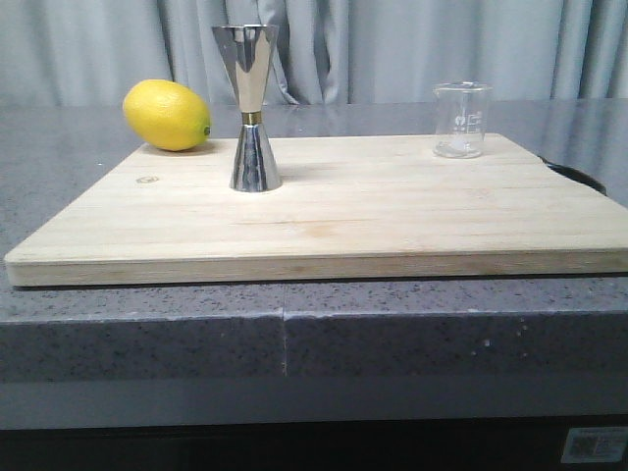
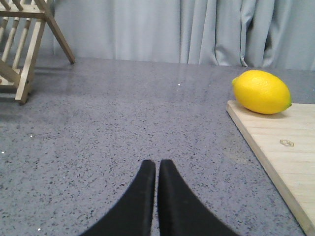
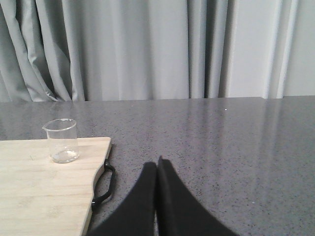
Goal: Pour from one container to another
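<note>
Glass beaker (image 1: 461, 120) upright, far right on board — nearer right gripper (image 3: 157, 169); both grippers, incl. left gripper (image 2: 157, 167), closed, empty.

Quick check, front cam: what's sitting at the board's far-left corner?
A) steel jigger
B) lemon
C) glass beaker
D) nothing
B: in the front view the lemon sits at the far-left corner of the cutting board, the jigger stands to its right, and the beaker is near the far-right corner.
</note>
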Motion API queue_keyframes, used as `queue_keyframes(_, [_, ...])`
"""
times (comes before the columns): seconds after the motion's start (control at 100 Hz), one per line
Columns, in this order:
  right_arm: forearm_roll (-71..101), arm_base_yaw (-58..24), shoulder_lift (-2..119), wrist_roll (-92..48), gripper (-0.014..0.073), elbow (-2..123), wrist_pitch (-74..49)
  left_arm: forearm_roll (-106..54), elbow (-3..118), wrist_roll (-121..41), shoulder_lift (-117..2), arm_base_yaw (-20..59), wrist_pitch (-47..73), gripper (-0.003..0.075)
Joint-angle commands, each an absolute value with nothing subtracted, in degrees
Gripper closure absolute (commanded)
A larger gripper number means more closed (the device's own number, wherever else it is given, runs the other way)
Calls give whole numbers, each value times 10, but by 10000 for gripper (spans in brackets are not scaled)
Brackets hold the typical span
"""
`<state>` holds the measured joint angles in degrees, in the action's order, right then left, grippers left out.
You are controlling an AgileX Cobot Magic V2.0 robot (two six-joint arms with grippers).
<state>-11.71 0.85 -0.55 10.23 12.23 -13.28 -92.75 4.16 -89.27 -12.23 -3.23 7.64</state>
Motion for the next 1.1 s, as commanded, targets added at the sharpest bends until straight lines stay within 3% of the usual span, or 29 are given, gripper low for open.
queue_keyframes(0.0, [-118,12,-12,102,662,137,-86,-806,58,-738,-126,-34,84,739])
queue_keyframes(0.19, [-118,12,-12,102,662,137,-86,-469,58,-375,-118,-34,77,739])
queue_keyframes(0.37, [-118,12,-12,102,662,137,-86,-237,57,-146,-94,-34,57,739])
queue_keyframes(0.52, [-118,12,-12,102,662,137,-86,-30,31,49,-81,-23,-59,739])
queue_keyframes(0.66, [-118,12,-12,102,662,137,-86,-12,-20,61,-77,-12,-231,739])
queue_keyframes(1.09, [-118,12,-12,102,662,137,-87,0,-19,61,-16,-9,-144,739])
